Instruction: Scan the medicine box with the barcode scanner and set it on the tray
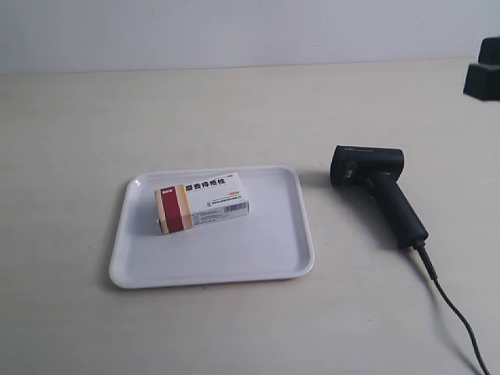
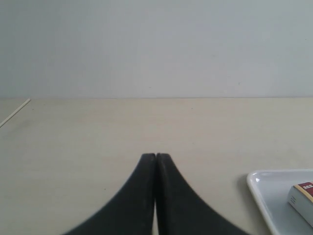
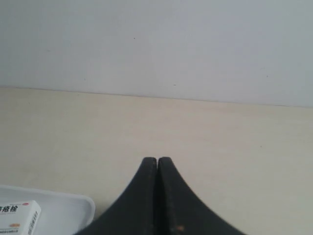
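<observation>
A small white medicine box [image 1: 202, 203] lies flat inside the white tray [image 1: 273, 258], its long axis running across the tray, the red and tan band toward the exterior view's left. Beside the tray, apart from it, a black barcode scanner [image 1: 378, 186] lies on the pale table [image 1: 78, 125], cable [image 1: 457, 316] trailing. The left gripper [image 2: 156, 155] and right gripper [image 3: 157, 159] are both closed and empty.

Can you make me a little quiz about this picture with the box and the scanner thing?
1. True or false: the box lies on the tray.
2. What lies on the table beside the tray? A) scanner B) cup C) spoon
3. Fill in: the left gripper and right gripper are both ____.

Key: 1 true; 2 A; 3 shut.
</observation>
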Controlling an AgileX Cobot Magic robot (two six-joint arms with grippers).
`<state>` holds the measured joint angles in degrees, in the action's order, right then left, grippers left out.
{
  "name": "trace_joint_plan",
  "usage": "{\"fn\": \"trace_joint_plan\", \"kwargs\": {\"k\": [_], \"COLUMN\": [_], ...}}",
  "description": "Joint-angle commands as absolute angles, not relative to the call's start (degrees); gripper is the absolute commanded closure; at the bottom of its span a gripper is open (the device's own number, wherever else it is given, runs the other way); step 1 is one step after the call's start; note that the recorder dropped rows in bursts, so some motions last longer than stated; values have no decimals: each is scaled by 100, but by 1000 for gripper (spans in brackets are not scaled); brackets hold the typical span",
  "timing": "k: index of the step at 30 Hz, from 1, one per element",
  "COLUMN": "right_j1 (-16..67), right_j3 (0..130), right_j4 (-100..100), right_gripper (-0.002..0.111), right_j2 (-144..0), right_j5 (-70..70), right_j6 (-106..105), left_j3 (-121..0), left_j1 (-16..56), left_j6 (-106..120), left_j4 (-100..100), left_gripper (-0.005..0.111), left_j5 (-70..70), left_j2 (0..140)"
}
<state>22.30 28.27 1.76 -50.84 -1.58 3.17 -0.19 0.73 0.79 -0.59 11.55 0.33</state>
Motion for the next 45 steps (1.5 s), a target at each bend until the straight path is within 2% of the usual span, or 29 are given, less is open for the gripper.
{"fn": "trace_joint_plan", "kwargs": {"k": [1,6,10,15,24,28,45], "right_j1": [2204,2204,2204,2149,823,584,583], "right_j3": [1656,716,587,546,143,0,0], "right_j4": [193,193,281,281,294,304,292], "right_gripper": [108,108,108,108,108,108,108], "right_j2": [-4396,-3379,-2882,-2284,-962,-836,-821], "right_j5": [574,384,-182,-223,-139,-112,-371], "right_j6": [320,310,310,310,310,296,296], "left_j3": [0,0,0,0,0,0,0], "left_j1": [51,51,51,51,51,51,51], "left_j6": [109,109,109,109,109,109,109], "left_j4": [0,0,0,0,0,0,0], "left_gripper": [104,104,104,104,104,104,104], "left_j5": [1168,1168,1168,1168,1168,1168,1168], "left_j2": [0,0,0,0,0,0,0]}}
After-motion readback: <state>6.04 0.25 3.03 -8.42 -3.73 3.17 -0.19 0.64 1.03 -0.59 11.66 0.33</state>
